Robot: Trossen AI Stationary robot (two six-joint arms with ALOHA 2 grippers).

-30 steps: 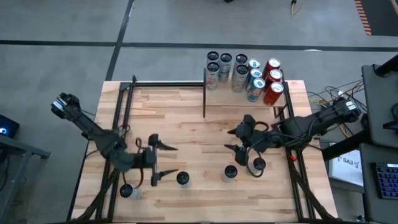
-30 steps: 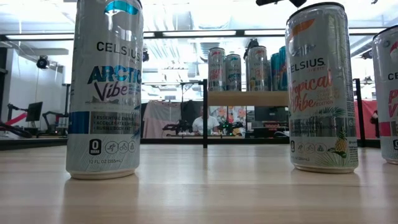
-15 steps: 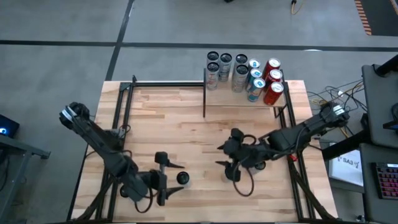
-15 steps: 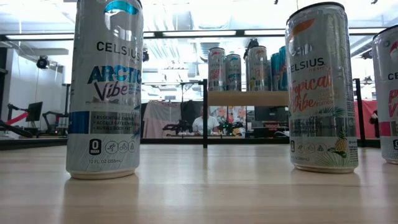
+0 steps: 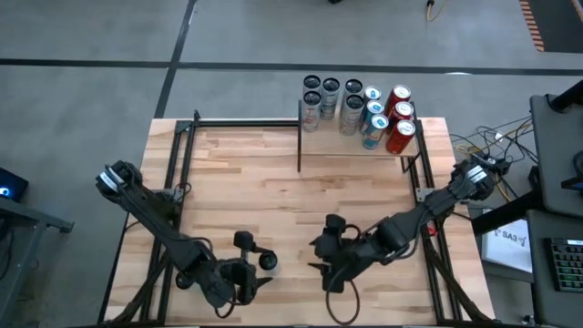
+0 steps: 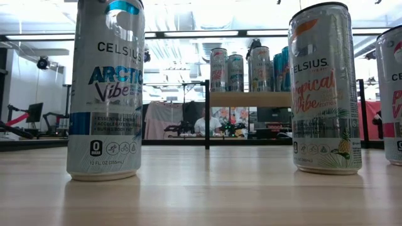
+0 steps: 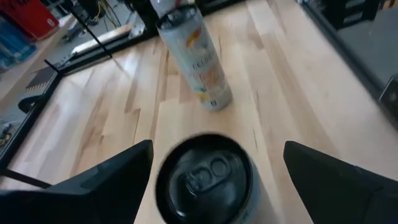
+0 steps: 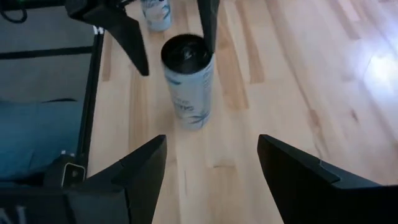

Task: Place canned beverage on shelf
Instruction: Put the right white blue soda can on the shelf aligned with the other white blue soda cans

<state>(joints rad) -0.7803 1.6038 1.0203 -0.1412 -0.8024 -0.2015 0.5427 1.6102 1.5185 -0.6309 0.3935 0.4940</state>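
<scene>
**A:** Showing which can?

**B:** The blue-labelled can [image 7: 205,180], upright at the near edge of the table [image 5: 273,182], left of centre. The left gripper [image 5: 250,266] straddles it, fingers spread wide and clear of its sides.

**A:** And the right gripper [image 8: 211,140]?

**B:** Near centre, fingers apart and empty, facing that same can.

**A:** The shelf [image 6: 251,99]?

**B:** Far right, bearing a cluster of cans [image 5: 357,107].
</scene>
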